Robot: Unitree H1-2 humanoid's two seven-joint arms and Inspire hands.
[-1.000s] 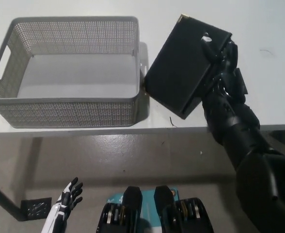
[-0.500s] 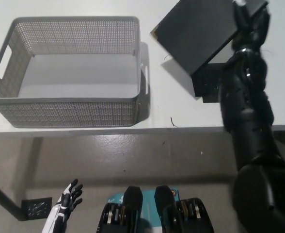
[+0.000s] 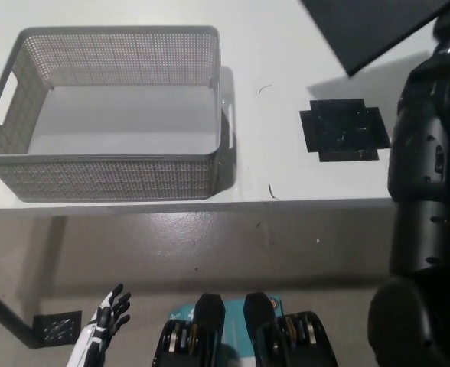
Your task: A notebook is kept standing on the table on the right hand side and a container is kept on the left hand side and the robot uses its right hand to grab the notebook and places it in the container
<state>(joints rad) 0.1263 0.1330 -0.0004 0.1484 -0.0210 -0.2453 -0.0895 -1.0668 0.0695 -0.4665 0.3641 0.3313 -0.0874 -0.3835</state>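
We see the notebook point(image 3: 374, 27) as a flat, matte black slab, tilted so one corner points down toward the counter point(image 3: 286, 138). Only its lower part shows; the rest runs off the top edge of the view. It hangs in the air above the counter's far right side, touching nothing we can see below it, and casts a soft shadow on the white surface beneath.

The black right arm point(image 3: 428, 176) rises along the right edge of the view and meets the notebook's right side near the top corner. The right hand itself lies out of view there, so we cannot tell how its fingers sit on the notebook.

The basket point(image 3: 110, 180), a grey perforated container with handle slots, stands on the left of the counter, well apart from the notebook, and its inside is bare. Between them, nearer the arm, a black cross-shaped mark point(image 3: 344, 131) lies flat on the counter.

The white left hand point(image 3: 110, 310) rests low at the lower left, below the counter's edge, fingers spread and holding nothing.
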